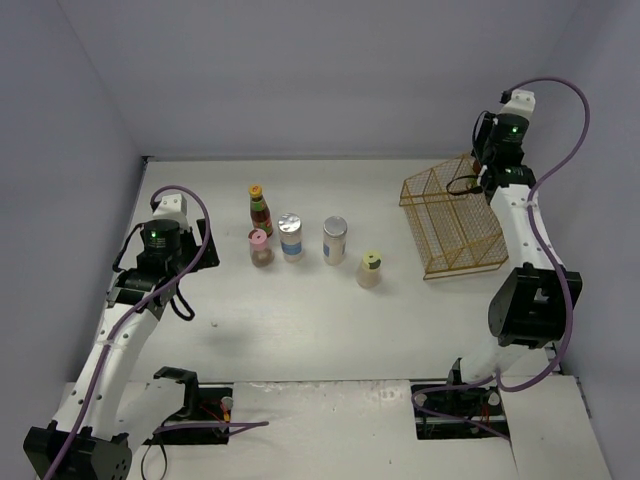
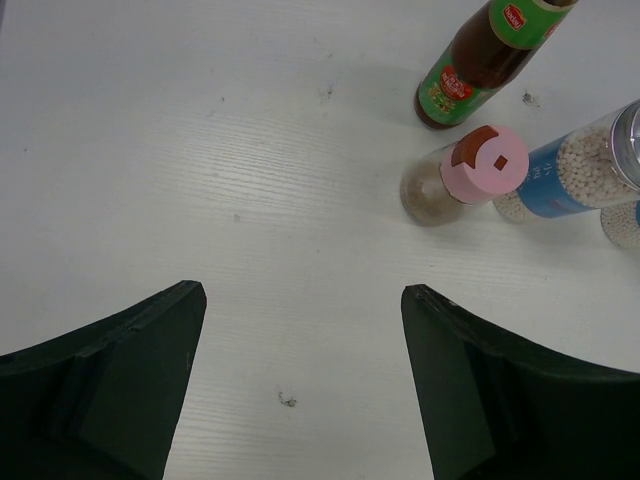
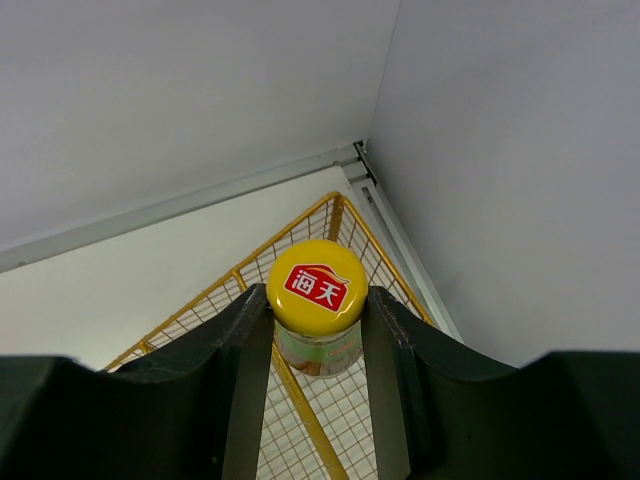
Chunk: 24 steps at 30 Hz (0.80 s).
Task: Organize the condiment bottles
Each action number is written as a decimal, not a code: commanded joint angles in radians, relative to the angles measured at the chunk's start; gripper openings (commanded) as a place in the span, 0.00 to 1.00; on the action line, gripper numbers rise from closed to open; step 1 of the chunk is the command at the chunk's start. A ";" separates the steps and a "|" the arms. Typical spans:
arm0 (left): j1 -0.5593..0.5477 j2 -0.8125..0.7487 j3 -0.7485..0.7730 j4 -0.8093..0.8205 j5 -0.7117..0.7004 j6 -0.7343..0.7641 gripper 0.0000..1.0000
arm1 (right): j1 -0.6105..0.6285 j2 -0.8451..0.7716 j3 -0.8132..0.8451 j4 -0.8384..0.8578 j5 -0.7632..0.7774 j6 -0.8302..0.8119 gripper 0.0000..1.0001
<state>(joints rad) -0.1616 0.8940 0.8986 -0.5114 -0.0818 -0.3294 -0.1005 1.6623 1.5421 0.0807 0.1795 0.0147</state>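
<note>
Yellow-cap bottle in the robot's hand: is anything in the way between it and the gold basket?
Nothing visible blocks it. The right gripper holds the yellow-capped bottle right by the gold wire basket rim, with only open mesh showing past it.

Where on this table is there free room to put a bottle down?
The table is bare on the near side of the jars, and between the pale-lidded jar and the wire basket. It is crowded where the pink-lidded jar, sauce bottle and silver-lidded jar stand close together.

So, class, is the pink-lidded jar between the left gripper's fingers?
No: the pink-lidded jar stands beyond the open left gripper, apart from both fingers.
</note>
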 commanded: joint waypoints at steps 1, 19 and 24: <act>0.004 -0.015 0.028 0.040 0.002 -0.005 0.80 | 0.021 -0.090 -0.014 0.221 0.063 0.007 0.00; 0.005 -0.012 0.026 0.042 0.010 -0.005 0.80 | 0.016 -0.058 -0.128 0.320 0.126 0.071 0.00; 0.004 -0.013 0.026 0.040 0.011 -0.005 0.80 | 0.005 -0.039 -0.143 0.347 0.133 0.099 0.00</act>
<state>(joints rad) -0.1616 0.8936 0.8986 -0.5148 -0.0772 -0.3294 -0.0910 1.6608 1.3781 0.1963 0.2615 0.0841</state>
